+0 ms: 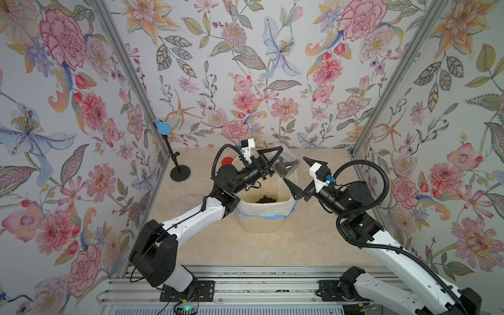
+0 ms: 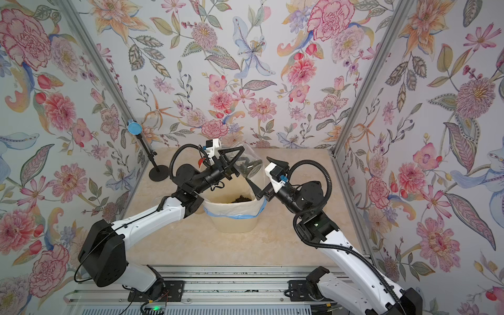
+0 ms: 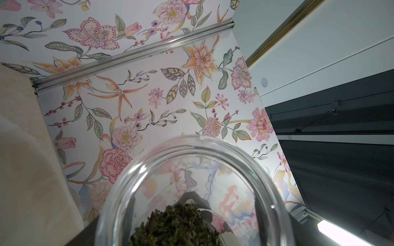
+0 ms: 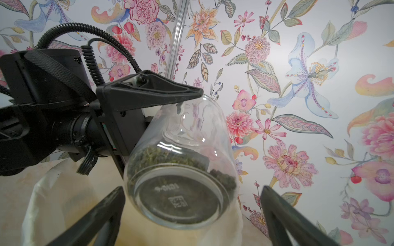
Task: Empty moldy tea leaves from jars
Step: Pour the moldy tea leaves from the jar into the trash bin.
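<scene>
I grip glass jar point(image 4: 191, 127) mid-body in left jaws; likely slick, breakable, tea leaves point(image 4: 162, 157) loose. Right jaws gape empty by base.

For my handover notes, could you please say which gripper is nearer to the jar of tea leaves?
Left. The left gripper is clamped on the jar, above the bin; the open right gripper sits close by its base, not gripping.

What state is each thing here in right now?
jar: held tilted over the bin, leaves inside.
bin: open, lined, some leaves at its bottom.
left hand: shut on the jar.
right hand: open, empty, beside the jar.
second jar: standing on the table, looks empty.
</scene>
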{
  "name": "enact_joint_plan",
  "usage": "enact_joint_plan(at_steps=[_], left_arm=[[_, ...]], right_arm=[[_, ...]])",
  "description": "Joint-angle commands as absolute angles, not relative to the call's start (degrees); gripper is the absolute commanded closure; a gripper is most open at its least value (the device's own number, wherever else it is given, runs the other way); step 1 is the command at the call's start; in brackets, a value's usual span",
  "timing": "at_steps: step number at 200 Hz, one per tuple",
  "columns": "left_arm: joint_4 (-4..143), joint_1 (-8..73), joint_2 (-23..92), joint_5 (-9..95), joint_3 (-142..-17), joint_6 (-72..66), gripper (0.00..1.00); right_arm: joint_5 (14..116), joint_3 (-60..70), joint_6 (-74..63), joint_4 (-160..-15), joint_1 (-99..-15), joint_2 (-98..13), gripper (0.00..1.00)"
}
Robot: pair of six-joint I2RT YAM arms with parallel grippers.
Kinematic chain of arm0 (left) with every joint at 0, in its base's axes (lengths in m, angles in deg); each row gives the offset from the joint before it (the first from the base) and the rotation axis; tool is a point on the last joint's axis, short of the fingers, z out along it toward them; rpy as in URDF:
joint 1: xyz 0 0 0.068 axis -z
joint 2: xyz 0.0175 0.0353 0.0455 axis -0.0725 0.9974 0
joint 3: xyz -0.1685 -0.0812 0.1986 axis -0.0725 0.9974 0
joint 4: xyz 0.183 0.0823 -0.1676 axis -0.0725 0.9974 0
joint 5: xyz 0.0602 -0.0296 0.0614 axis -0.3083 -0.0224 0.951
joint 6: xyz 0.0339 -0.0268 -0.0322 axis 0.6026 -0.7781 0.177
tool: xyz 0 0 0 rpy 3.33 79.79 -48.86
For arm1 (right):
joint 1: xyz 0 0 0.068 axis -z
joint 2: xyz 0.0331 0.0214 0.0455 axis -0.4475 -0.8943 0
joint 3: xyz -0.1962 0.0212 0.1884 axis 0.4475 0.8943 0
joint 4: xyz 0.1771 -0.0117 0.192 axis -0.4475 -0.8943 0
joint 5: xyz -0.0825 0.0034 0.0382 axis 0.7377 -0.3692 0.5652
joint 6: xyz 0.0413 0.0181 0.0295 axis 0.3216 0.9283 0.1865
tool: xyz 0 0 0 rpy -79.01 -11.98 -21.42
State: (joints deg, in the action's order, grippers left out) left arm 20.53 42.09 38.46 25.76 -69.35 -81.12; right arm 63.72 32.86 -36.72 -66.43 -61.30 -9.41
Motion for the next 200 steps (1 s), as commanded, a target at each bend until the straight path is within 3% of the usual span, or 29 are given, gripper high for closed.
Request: enact_joint_plan(at_steps=[1, 200], left_arm=[[12.94, 42.48, 38.56, 26.41, -70.59, -83.67, 0.39], [12.18, 43.95, 40.06, 26.41, -71.15, -84.89, 0.38]], right_arm=[[64.62, 30.42, -37.88, -64.31, -61.91, -10.1, 0.0], [77.67, 23.03, -45.05, -70.35, -68.29, -17.84, 0.04]])
